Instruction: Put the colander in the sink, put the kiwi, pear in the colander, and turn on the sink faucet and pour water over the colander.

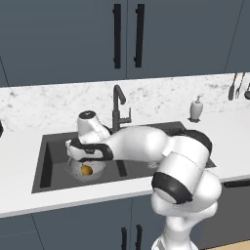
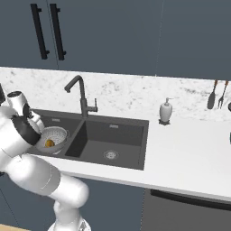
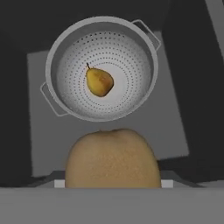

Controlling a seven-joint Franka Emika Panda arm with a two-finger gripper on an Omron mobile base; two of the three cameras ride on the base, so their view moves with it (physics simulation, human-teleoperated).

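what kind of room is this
A rendered kitchen, it seems: a dark double-basin sink with a tall faucet set in a marble-look counter, dark cabinets above, and a colander holding a pear.

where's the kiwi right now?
Hand view: the kiwi is at the bottom, held in the tool above the colander, which sits in the sink's left basin with the pear inside.
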